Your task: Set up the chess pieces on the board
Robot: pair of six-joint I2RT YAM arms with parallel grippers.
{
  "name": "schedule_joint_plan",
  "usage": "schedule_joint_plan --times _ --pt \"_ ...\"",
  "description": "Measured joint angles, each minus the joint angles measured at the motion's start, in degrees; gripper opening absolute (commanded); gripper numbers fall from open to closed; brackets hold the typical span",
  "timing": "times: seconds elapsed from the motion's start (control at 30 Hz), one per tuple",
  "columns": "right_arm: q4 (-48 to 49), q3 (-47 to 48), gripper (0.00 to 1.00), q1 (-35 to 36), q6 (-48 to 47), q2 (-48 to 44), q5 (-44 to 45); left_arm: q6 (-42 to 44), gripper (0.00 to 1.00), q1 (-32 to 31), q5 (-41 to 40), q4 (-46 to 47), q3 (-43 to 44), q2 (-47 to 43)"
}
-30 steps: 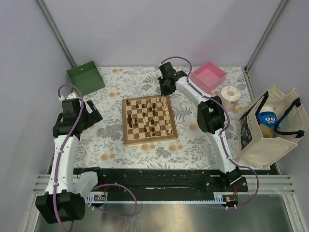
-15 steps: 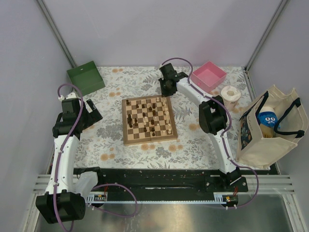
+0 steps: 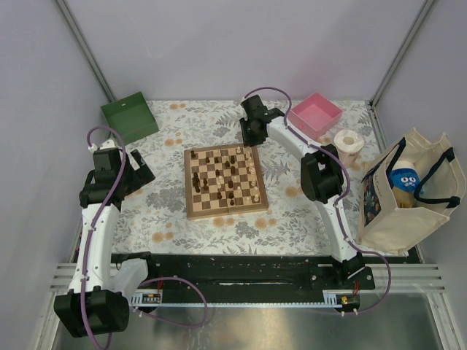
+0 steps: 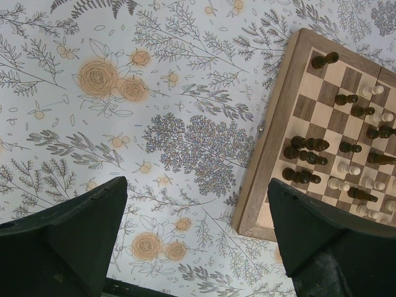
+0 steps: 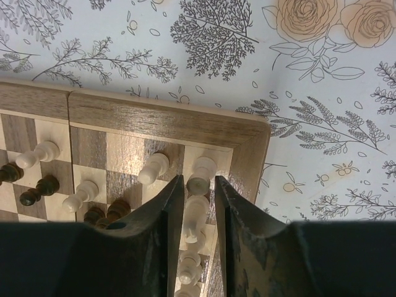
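- Flowered tablecloth (image 3: 168, 211) is spread under the board (image 3: 191, 213), pieces (image 3: 228, 191) scattered on it.
- At its corner the right gripper (image 5: 199, 185) is narrowed around a pale piece (image 5: 197, 213) — clamping cannot be told.
- Alongside, the left gripper (image 4: 195, 247) is held wide apart.
- Seating that piece is judged in hand — straight withdrawal needed next.

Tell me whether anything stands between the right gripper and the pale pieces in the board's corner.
Nothing visible does. The right gripper sits at the corner of the board with a pale piece between its fingers; a second pale piece stands close outside one finger.
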Motion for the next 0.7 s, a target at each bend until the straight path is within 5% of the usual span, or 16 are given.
schedule_joint_plan --times 0.33,0.7 --pt "-3.08 11.10 0.38 0.00 -0.92 0.70 -0.63 0.00 0.99 0.00 0.00 0.02 0.00 0.00" --pt "-4.39 10.12 0.39 2.23 -2.62 0.70 -3.02 0.00 0.99 0.04 0.00 0.02 0.00 0.00"
